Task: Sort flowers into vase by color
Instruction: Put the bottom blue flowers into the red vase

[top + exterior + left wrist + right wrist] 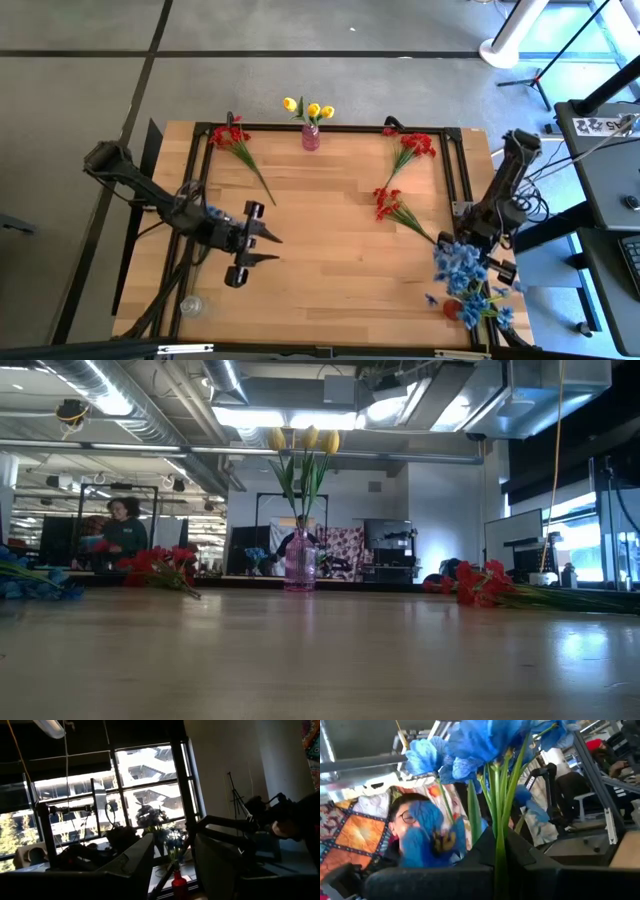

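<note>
Blue flowers point(462, 268): a bunch at the table's near right corner, stems leading down to a red vase point(452, 309). In the right wrist view the green stems run between the right gripper's dark fingers point(470, 875); right gripper point(470, 243) judged closed on the bunch.

Yellow flowers point(308, 108): three heads upright in a pink vase point(311, 137) at the far edge, centre.

Red flowers: three loose sprays flat on the wood, far left point(232, 134), far right point(412, 146), right of centre point(387, 204).

Left gripper point(262, 247): over the near-left table, fingers partly open, empty. A clear vase point(191, 305) stands nearby.

Step, as judged: blue being seated; red unsorted. Next move calls for lowering stems squarely into the vase mouth.

Surface: pale wooden table point(330, 260) with black frame. Room: open workshop; a person point(122, 536) beyond.
</note>
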You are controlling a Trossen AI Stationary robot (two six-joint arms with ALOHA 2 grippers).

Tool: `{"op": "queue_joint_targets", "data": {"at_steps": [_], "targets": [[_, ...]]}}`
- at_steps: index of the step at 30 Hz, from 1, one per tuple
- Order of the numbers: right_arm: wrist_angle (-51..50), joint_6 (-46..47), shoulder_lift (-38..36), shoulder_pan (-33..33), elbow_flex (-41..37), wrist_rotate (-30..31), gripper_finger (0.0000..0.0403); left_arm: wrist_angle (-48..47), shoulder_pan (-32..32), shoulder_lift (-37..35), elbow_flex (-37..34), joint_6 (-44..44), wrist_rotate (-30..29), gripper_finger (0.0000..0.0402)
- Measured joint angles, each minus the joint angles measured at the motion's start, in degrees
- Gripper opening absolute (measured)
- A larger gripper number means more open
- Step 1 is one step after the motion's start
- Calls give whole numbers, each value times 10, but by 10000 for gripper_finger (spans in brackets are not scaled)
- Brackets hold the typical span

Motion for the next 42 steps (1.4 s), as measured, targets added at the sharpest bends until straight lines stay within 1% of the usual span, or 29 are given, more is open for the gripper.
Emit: {"op": "queue_joint_targets", "data": {"at_steps": [4, 11, 13, 17, 22, 25, 28, 31, 34, 37, 42], "targets": [[13, -35, 0, 33, 0, 29, 9, -5, 14, 0, 0, -19, 0, 140], [100, -111, 0, 70, 0, 33, 9, -4, 24, 0, 0, -34, 0, 140], [96, -111, 3, 73, 0, 33, 9, -4, 24, 0, 0, -34, 0, 140], [100, -110, 37, 71, 0, 33, 9, -4, 24, 0, 0, -34, 0, 140], [182, -111, 87, 71, 0, 13, 9, 3, 24, 0, 0, -34, 0, 140], [187, -90, 105, 71, 0, 13, 9, 2, 24, 0, 0, -34, 0, 140], [185, -68, 118, 71, 0, 13, 9, 2, 24, 0, 0, -34, 0, 140], [217, -68, 131, 71, 0, 14, 9, 3, 24, 0, 0, -36, 0, 140], [247, -79, 142, 71, 0, 19, 9, 2, 24, 0, 0, -50, 0, 140], [249, -81, 142, 71, 0, 34, 13, 1, 24, 0, 0, -57, 0, 140], [254, -97, 142, 71, 9, 34, 8, 2, 24, 0, 0, -59, 0, 140]]}}
